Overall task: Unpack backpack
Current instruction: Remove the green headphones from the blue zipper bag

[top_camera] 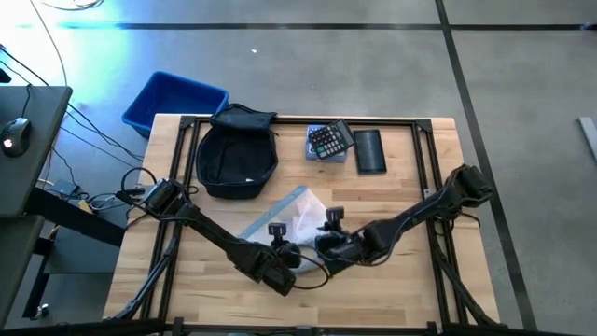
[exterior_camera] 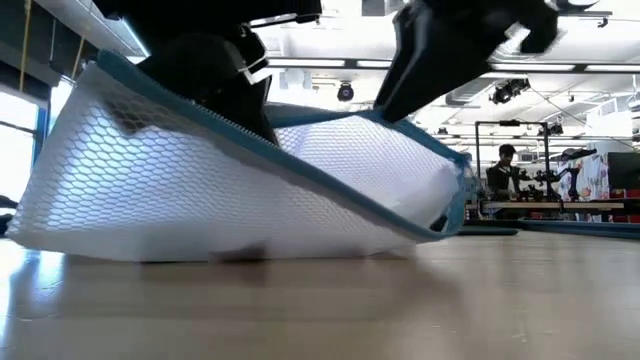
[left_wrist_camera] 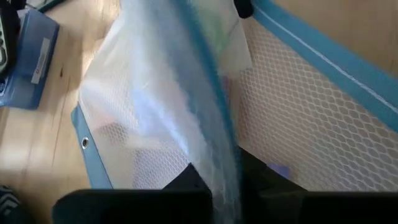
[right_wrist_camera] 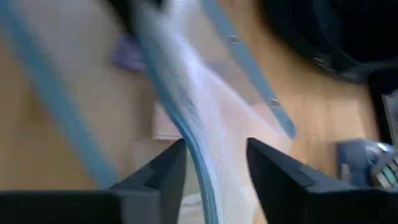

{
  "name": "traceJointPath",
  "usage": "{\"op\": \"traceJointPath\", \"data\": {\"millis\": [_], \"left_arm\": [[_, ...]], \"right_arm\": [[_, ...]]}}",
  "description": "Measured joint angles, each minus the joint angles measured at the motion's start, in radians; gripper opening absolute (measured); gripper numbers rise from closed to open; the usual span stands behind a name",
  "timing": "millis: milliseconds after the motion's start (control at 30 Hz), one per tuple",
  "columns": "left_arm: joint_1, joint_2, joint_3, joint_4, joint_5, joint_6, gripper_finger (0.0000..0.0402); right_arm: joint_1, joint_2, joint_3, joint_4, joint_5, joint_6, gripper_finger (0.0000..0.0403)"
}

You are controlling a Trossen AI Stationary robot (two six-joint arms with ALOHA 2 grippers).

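Observation:
The dark backpack (top_camera: 238, 154) lies open on the table's far left part, and no gripper touches it. A white mesh pouch with blue trim (top_camera: 294, 217) lies mid-table, its underside (exterior_camera: 200, 245) on the wood and its upper blue edges raised. My left gripper (top_camera: 280, 240) is shut on one blue edge of the pouch (left_wrist_camera: 217, 155). My right gripper (top_camera: 331, 229) is open over the pouch, its fingers (right_wrist_camera: 171, 168) standing on either side of another blue edge (right_wrist_camera: 196, 155). My left gripper pinches the pouch's blue zipper edge (left_wrist_camera: 214, 143) between its two fingers, which lie across it. In the low view it comes from above onto the raised edge (exterior_camera: 250, 122), and the pouch's bottom stays on the table. My right gripper: I cannot tell whether its fingers touch the blue edge between them.
A calculator on a blue case (top_camera: 328, 142) and a flat black pouch (top_camera: 370, 151) lie at the far middle of the table. A blue plastic bin (top_camera: 173, 98) stands off the table's far left corner. A person (exterior_camera: 505, 165) shows in the room beyond.

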State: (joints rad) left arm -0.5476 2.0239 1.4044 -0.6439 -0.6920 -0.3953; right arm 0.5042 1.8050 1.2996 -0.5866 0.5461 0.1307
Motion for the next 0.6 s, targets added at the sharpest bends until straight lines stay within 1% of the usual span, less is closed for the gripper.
{"op": "traceJointPath", "data": {"millis": [67,133,233,300,333,433,500,533,600], "left_arm": [[0.0,0.0,0.0,-0.002,-0.003,-0.013,0.0],[0.002,0.0,0.0,-0.002,-0.007,-0.02,0.0],[0.007,0.0,0.0,-0.001,-0.007,-0.032,0.0],[0.011,0.0,0.0,0.001,-0.009,-0.039,0.0],[0.011,0.0,0.0,0.0,-0.009,-0.039,0.0],[0.011,0.0,0.0,-0.002,-0.019,-0.037,0.0],[0.011,0.0,0.0,-0.002,-0.02,-0.017,0.0],[0.011,0.0,0.0,-0.002,-0.021,-0.012,0.0],[0.011,0.0,0.0,-0.002,-0.024,0.0,0.0]], "right_arm": [[0.032,0.0,-0.012,0.052,-0.067,-0.014,0.019],[0.063,0.001,-0.031,0.094,-0.111,-0.015,0.0199],[0.098,0.001,-0.07,0.193,-0.13,-0.011,0.0199],[0.101,0.001,-0.11,0.239,-0.13,-0.004,0.0194],[0.095,0.001,-0.13,0.248,-0.117,-0.003,0.0192],[0.058,0.002,-0.189,0.27,-0.017,0.021,0.0187],[0.028,0.002,-0.224,0.285,0.049,0.075,0.0187],[0.011,0.002,-0.242,0.29,0.064,0.108,0.0188],[-0.024,0.002,-0.274,0.309,0.042,0.155,0.0194]]}}
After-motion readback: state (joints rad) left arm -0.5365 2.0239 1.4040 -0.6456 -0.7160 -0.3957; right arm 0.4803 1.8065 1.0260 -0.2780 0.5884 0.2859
